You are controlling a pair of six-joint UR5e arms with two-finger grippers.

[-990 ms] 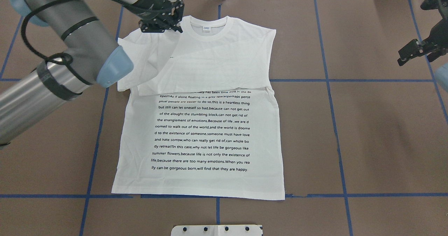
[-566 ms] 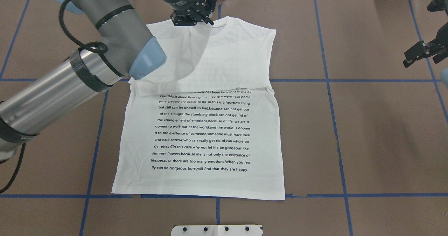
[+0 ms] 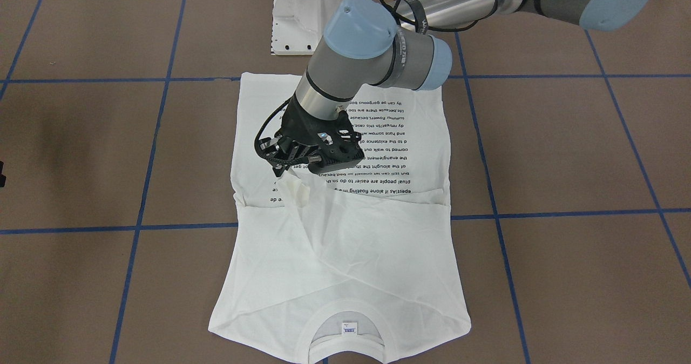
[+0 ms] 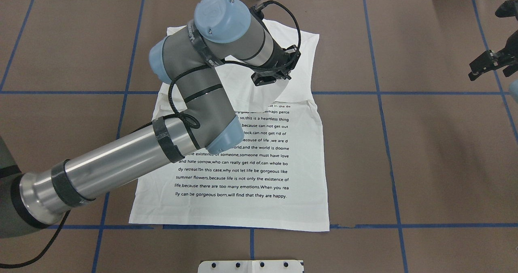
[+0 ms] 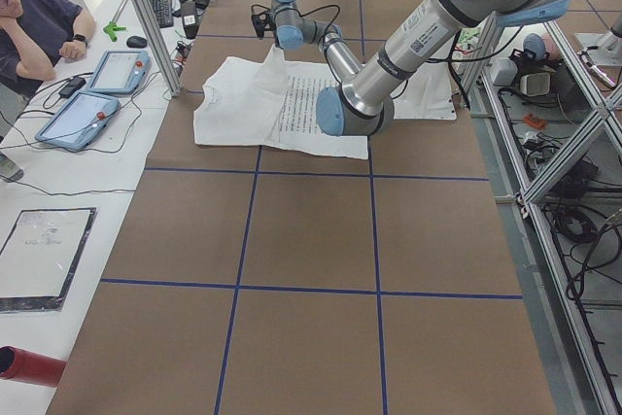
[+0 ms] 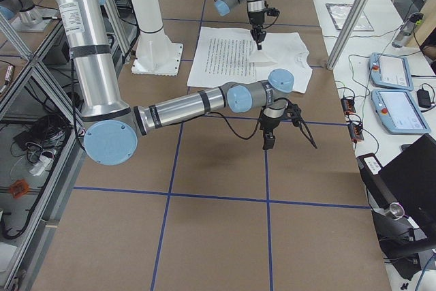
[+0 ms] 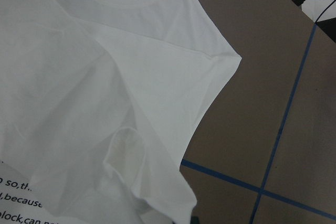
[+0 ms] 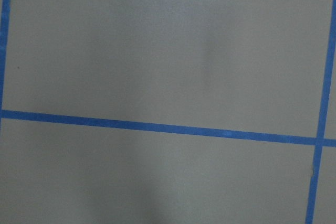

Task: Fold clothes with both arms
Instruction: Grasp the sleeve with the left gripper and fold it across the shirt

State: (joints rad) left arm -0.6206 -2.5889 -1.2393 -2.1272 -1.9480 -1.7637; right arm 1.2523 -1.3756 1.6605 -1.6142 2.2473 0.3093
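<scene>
One white T-shirt is spread on the brown table, with its fabric pinched up by the left gripper.

Front-facing view: the soft shirt is laid flat at centre frame, with the ribbed round neck at the bottom edge and black text lines above; the left gripper is clamped on a raised cone of cloth at centre left. Overhead view: the shirt is partly covered by the one silver-grey tubular left arm. Right-side view: the right gripper is hung over bare table at centre, with its two black fingers spread apart and empty.
</scene>
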